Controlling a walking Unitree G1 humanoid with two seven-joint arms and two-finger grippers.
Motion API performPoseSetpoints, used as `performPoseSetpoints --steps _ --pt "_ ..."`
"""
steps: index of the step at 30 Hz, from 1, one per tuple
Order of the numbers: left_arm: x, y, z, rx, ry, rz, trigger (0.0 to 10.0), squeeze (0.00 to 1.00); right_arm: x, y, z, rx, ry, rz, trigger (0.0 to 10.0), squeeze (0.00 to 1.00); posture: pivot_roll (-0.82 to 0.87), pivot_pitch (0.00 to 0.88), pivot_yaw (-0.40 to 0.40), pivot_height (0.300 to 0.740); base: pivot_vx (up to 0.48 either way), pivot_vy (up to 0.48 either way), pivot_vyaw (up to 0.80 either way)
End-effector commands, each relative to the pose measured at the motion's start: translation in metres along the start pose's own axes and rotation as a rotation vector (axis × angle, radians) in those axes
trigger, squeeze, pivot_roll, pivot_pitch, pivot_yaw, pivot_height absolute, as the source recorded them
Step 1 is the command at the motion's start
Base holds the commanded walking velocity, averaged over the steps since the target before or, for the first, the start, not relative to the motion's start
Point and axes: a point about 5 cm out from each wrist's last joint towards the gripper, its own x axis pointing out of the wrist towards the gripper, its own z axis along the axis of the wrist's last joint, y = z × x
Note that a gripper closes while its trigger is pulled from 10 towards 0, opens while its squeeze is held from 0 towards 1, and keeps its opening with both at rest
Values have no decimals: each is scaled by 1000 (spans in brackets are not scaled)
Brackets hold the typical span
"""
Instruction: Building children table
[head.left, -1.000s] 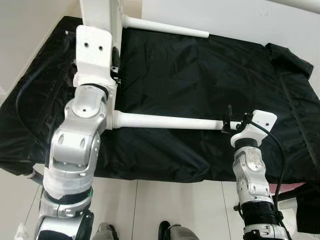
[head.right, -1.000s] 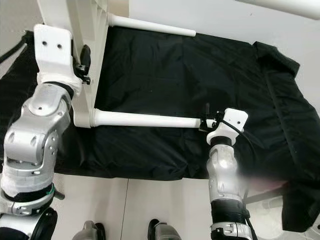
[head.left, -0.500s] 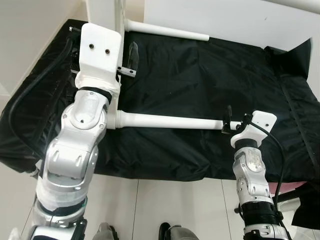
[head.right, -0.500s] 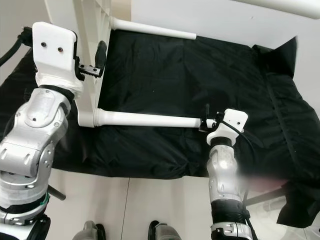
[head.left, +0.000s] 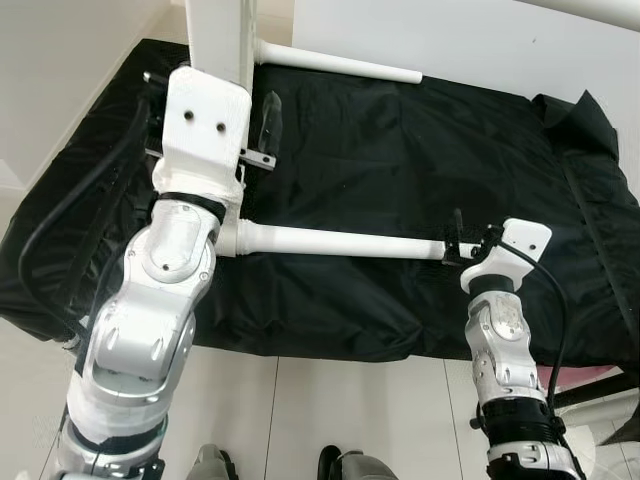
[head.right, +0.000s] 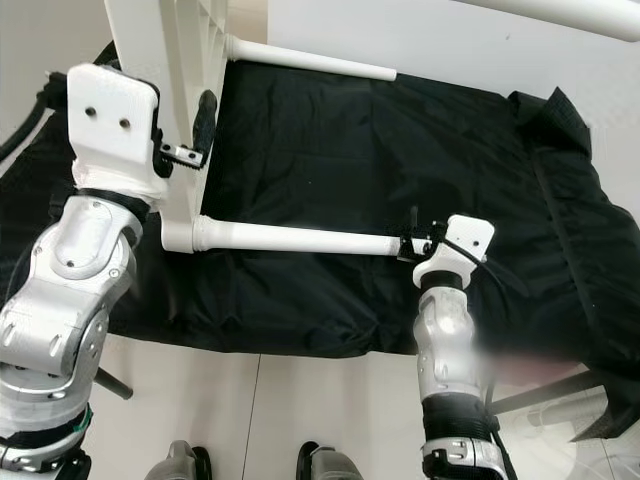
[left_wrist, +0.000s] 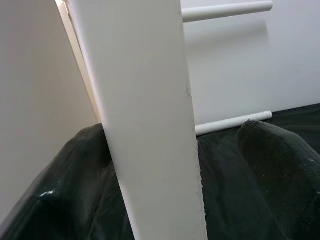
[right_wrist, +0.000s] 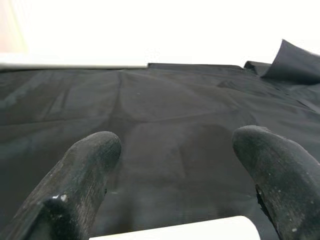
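Table top (left_wrist: 145, 125) stands between left gripper (head.right: 190, 125) fingers (left_wrist: 280, 160).

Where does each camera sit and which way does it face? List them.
Eye views: head, facing down at cloth, panel, legs; left arm and right arm show.
Left wrist: left arm, facing along panel toward far leg; left claw astride panel.
Right wrist: right arm, facing across cloth; right claw at near leg's end.
Shared: all see the cloth.
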Motion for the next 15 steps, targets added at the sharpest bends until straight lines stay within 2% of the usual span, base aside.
performPoseSetpoints --steps 1,5,7,8,12,15 --pt "-6 -7 1 7 -2 -59 10000 0 -1 -9 -2 -7 4 -21 10000 0 43 155 -98 740 0 0 0" --pt "-10 -5 -2 0 17 -33 10000 0 -1 -9 -2 -8 3 -23 10000 0 50 155 -99 740 0 0 0" --pt "-17 0 -6 17 42 37 10000 0 1 -8 -3 -5 4 -21 10000 0 64 154 -101 740 0 0 0" --pt "-17 0 -6 17 42 37 10000 0 1 -8 -3 -5 4 -21 10000 0 64 154 -101 740 0 0 0" --pt "-28 9 -12 -14 79 166 10000 0 3 -4 -4 4 6 -9 10000 0 77 156 -107 740 0 0 0" --pt "-33 10 -14 10 85 195 10000 0 4 -1 -5 8 10 1 10000 0 81 156 -110 740 0 0 0"
